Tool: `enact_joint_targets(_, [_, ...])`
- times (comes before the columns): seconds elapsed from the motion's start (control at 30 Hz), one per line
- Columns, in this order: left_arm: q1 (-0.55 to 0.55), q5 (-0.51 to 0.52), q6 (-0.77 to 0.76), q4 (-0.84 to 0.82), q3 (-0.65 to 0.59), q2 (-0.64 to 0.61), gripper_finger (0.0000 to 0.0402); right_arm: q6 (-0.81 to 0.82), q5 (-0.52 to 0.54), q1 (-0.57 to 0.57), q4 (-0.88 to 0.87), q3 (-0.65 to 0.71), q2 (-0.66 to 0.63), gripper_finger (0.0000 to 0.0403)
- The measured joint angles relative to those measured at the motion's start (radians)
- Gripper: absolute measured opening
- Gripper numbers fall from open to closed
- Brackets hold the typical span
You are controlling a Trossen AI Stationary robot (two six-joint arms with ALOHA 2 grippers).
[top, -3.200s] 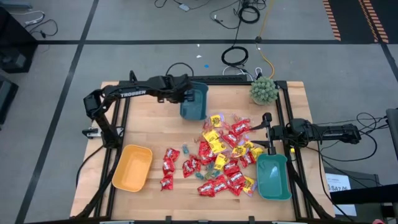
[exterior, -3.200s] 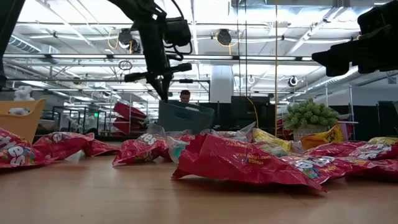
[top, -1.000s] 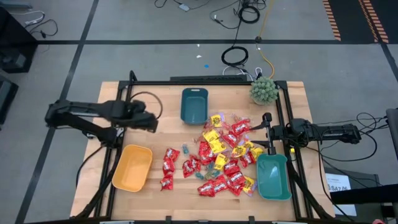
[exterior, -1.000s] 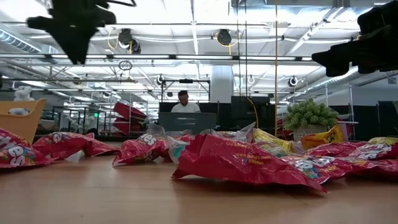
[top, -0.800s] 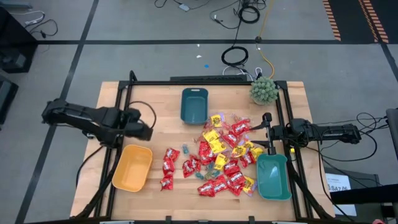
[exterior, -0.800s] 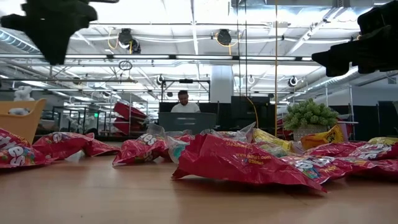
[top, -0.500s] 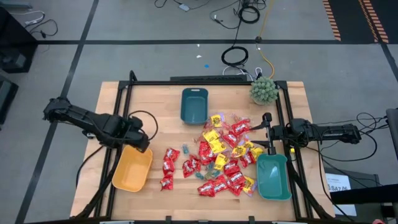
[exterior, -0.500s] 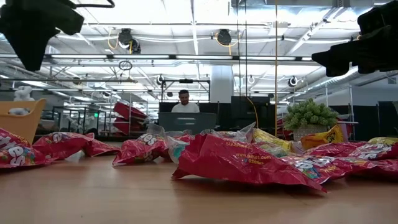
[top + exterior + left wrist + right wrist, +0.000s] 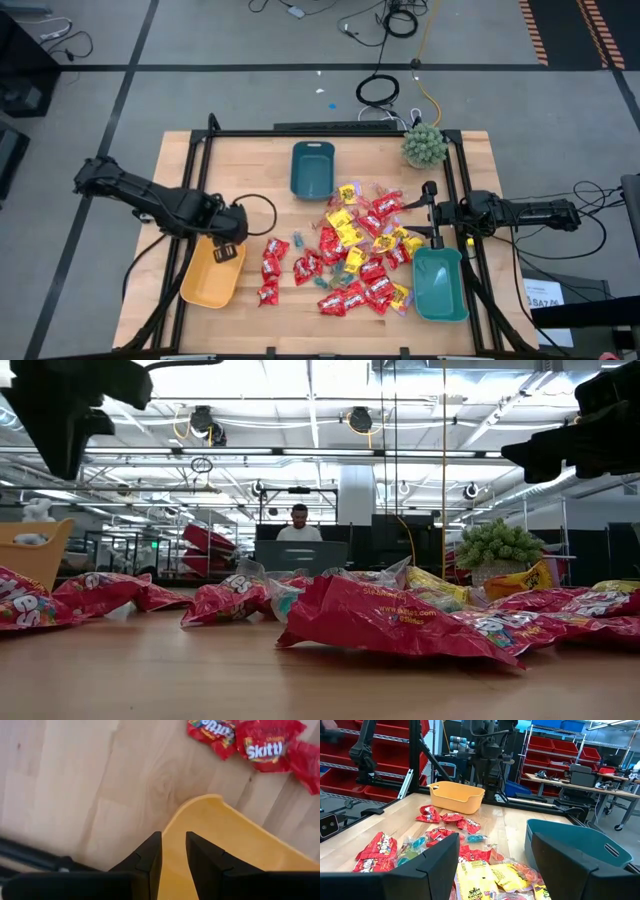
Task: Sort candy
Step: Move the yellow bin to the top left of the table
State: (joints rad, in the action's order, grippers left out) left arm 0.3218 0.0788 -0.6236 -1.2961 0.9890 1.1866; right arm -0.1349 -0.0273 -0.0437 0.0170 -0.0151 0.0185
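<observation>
Over the upper right corner of the orange bin (image 9: pixel 212 269), at lower left of the high view, the left hand (image 9: pixel 228 249) hung with its fingers (image 9: pixel 150 855) drawn near together, a narrow gap between them and nothing pinched. Three seconds before, it had been at the dark teal bin (image 9: pixel 312 169) near the top middle of the table (image 9: pixel 250 170); a second before, it was above bare wood left of that bin. So it had swung across and down to the orange bin's rim, and the dark teal bin was left standing alone where it had been gripped. My reading is that bin placement was the work in hand, and sorting proper had not begun.

The candy (image 9: pixel 350 250) lay in the same loose heap right of centre, red and yellow packets with a few small clear and blue pieces, none of it in any bin. A few red packets (image 9: pixel 270 268) lay just beside the orange bin.

The right hand (image 9: pixel 436 232) waited at the right edge above the second teal bin (image 9: pixel 440 285), fingers spread wide, unmoved throughout.
</observation>
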Motion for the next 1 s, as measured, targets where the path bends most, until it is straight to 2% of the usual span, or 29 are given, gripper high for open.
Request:
enact_joint_targets(0.23, [0.0,-0.001,0.154,0.011,0.0,0.072,0.0099,0.0,0.0,0.0,0.0,0.0,0.0,0.0242])
enact_joint_targets(0.47, [0.001,-0.065,0.293,0.036,0.0,0.152,0.0099,0.0,0.0,0.0,0.0,0.0,0.0,0.0242])
enact_joint_targets(0.83, [0.0,-0.078,0.29,0.18,-0.133,0.173,0.0098,0.0,0.0,0.0,0.0,0.0,0.0,0.0242])
enact_joint_targets(1.0, [-0.002,-0.078,0.289,0.214,-0.141,0.173,0.0097,0.0,0.0,0.0,0.0,0.0,0.0,0.0242])
